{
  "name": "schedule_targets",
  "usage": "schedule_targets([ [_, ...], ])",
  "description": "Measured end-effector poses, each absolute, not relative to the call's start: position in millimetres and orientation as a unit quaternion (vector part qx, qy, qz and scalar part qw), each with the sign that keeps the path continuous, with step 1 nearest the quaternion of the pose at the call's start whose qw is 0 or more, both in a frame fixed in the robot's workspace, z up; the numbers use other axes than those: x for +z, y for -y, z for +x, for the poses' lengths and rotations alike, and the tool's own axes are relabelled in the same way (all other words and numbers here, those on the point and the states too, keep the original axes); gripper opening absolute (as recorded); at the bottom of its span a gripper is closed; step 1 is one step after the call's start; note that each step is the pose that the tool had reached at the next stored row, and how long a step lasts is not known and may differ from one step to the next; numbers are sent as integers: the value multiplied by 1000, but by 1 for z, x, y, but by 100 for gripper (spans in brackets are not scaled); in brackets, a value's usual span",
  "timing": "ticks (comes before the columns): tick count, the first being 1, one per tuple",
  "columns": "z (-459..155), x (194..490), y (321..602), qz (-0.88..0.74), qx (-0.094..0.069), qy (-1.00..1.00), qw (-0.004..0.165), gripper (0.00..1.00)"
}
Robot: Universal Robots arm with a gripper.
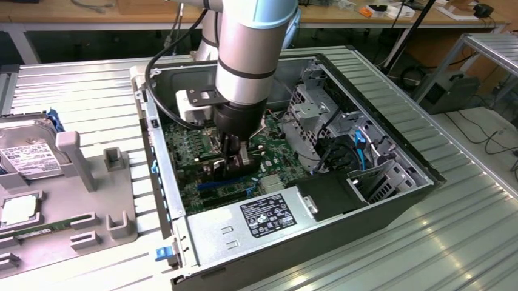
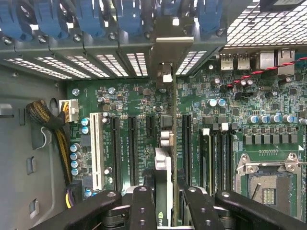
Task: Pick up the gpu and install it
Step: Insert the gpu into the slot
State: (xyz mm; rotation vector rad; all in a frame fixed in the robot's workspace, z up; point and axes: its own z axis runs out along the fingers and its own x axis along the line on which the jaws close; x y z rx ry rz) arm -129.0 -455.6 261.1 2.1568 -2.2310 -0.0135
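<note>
Exterior view: the gripper is down inside the PC case, right over the motherboard.

Wrist view: fingers clamped on the gpu, edge-on, bracket ahead. I'd keep it square over its slot and press evenly.

Green motherboard; white slot; blue clips; black tool; silver arm.

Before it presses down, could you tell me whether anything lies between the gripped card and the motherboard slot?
Nothing visible does: the gripper holds the silver-bracketed gpu card edge-on above the green motherboard, among bare black slots.
</note>
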Motion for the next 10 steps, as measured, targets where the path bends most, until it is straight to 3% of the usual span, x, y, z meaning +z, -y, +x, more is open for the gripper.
schedule_targets([
  [10, -131, 261, 456, 694, -5, 720, 20, 27],
])
